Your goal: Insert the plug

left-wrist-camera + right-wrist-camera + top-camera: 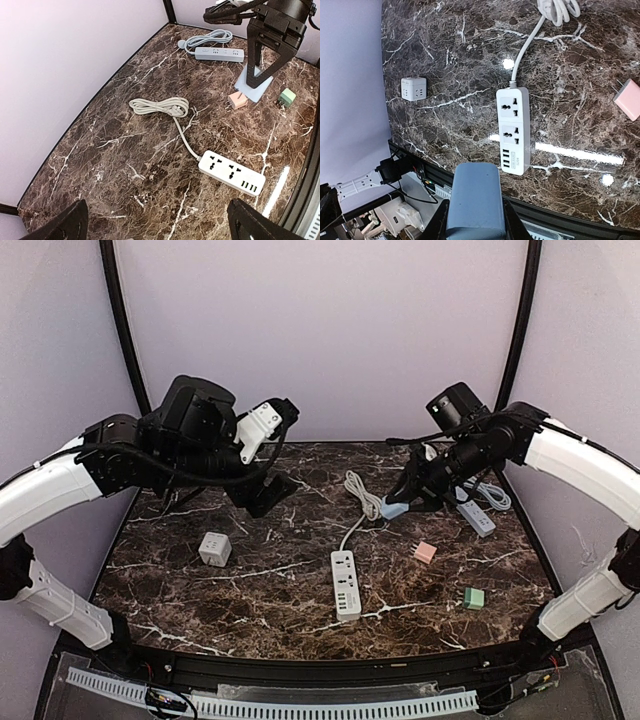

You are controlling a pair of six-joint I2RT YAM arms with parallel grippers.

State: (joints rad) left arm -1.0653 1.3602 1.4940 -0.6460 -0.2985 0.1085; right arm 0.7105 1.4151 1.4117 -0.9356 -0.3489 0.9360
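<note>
My right gripper (402, 502) is shut on a light blue plug block (393, 508) and holds it above the table, behind the white power strip (345, 583). In the right wrist view the blue plug (473, 200) sits between my fingers, with the white strip (512, 129) and its two sockets beyond it. The left wrist view shows the blue plug (255, 87) in the right gripper and the white strip (231, 173). My left gripper (268, 495) is open and empty, raised over the table's back left; its fingertips (65, 225) stand far apart.
A white cube adapter (215, 549) sits at the left. A pink plug (425, 552) and a green plug (473, 597) lie right of the strip. A grey-blue power strip (476, 517) lies at the back right. The white strip's coiled cord (362, 492) lies behind it.
</note>
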